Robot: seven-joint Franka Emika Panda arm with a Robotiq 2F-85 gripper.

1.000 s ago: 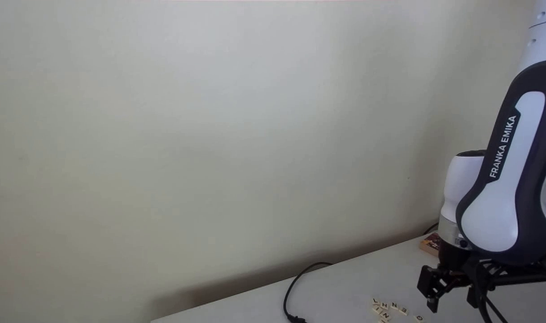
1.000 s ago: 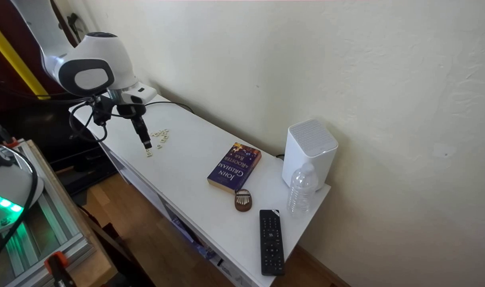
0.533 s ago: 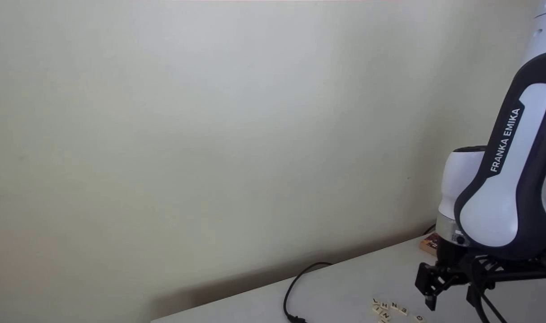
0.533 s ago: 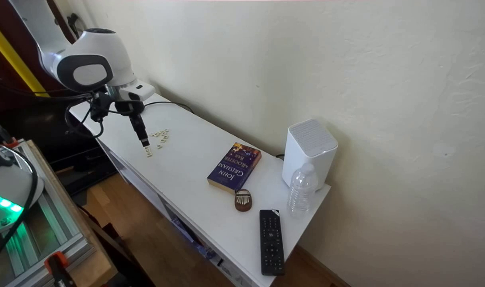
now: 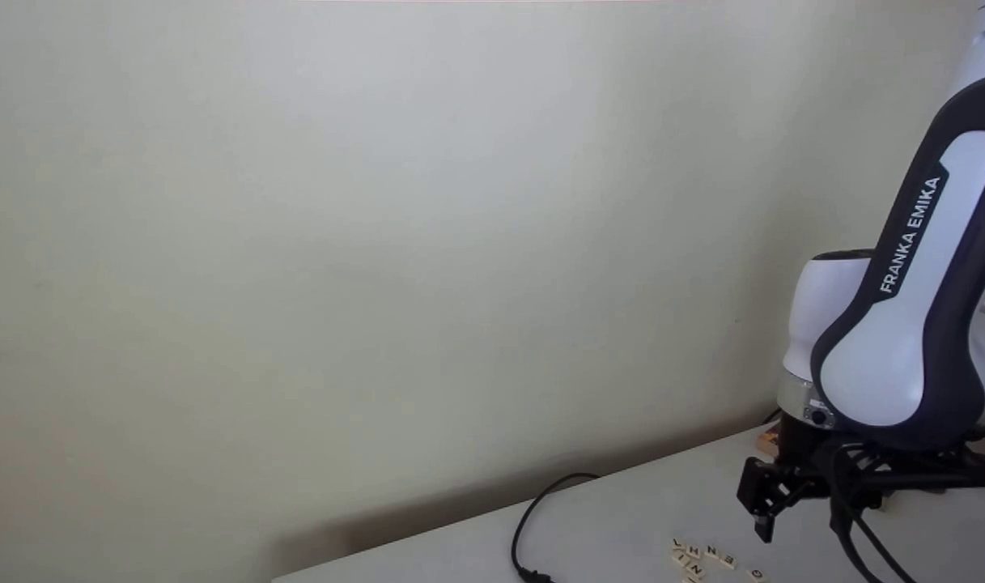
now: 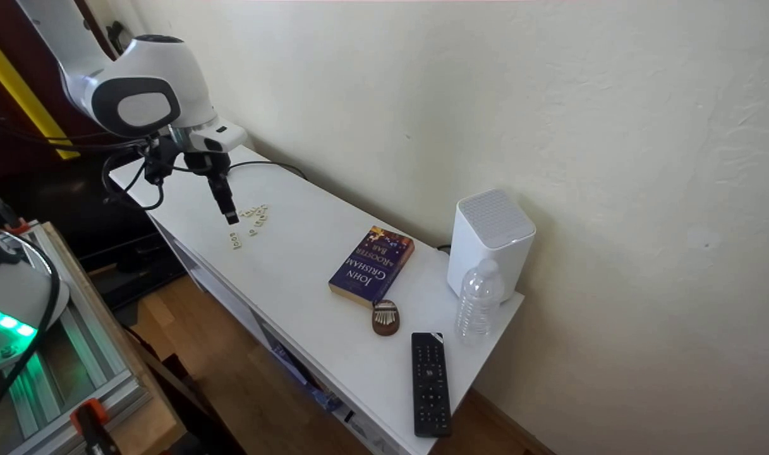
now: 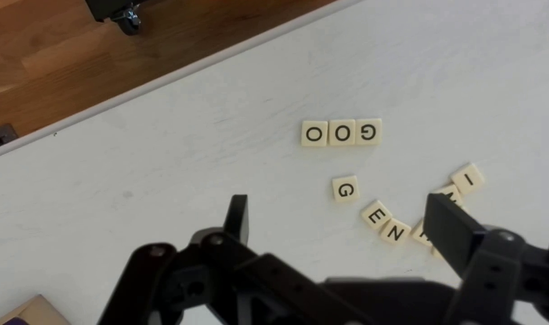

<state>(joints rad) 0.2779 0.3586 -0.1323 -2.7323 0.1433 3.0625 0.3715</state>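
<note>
- Above the white surface [image 7: 166, 158], gripper [image 7: 337, 207] hangs with fingers spread wide; letter tiles [image 7: 342, 132] lie beneath and near.
- Partly hidden: a cluster of tiles behind one finger [image 7: 454, 234]; some letters there unreadable.
- Cut off: the cluster's end tile [image 5: 692, 579] at an exterior view's lower edge; book [image 6: 371, 265], down to a corner in the wrist view.
- Bottle [image 6: 479, 303] clear, hard to make out against the white box [image 6: 490, 230].
- Tiles: square, cream; two Os and a G in a row, lone G beside, then E and N.
- Bottle ribbed plastic; box grid-topped; thumb piano [image 6: 385, 318] brown, rounded, metal-tined; book thick, purple-covered; remote [image 6: 431, 385] black, oblong, button-studded.
</note>
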